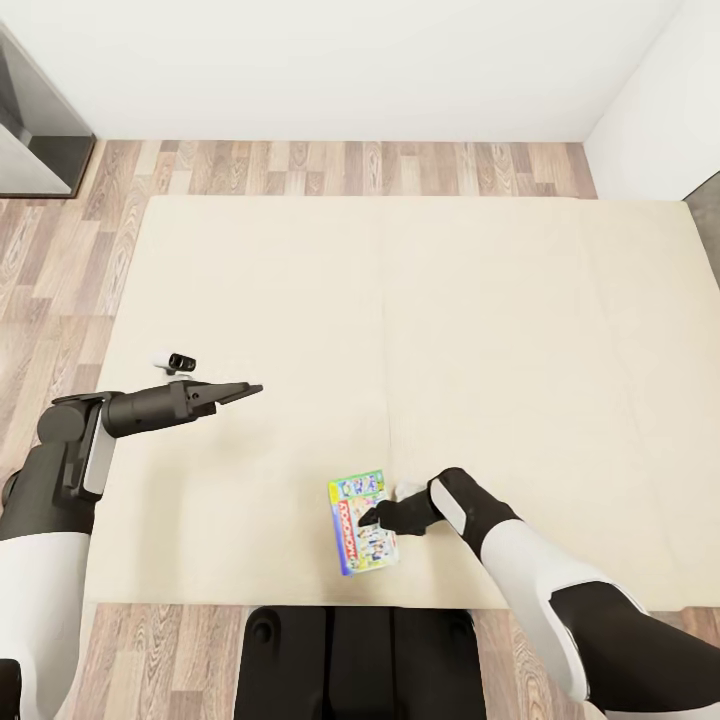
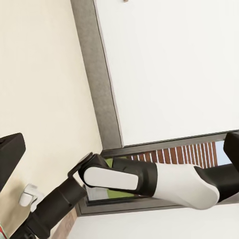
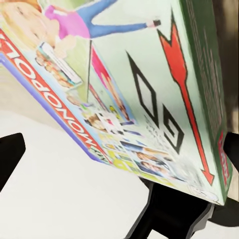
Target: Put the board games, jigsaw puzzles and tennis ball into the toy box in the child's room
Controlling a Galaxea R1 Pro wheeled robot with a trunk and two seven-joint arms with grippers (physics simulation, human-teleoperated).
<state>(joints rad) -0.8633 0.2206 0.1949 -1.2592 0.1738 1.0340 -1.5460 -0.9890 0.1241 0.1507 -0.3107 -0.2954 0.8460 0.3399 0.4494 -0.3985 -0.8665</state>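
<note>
Here my right claw [image 1: 368,517] holds the thin, stiff, bright printed board game [image 1: 361,535] near the cream bed's [image 1: 420,330] front edge. Light, slippery: pinch its edge. Left claw [image 1: 248,390] hovers, state unclear.

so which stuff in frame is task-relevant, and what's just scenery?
Task-relevant:
- board game, held in the air near the front edge of the bed
- bed, cream mattress it is held above
- right gripper, at the game's edge, holding it
- left gripper, hovering over the mattress, holding nothing

Just scenery:
- wood floor
- white wall
- grey unit in the far left corner
</note>
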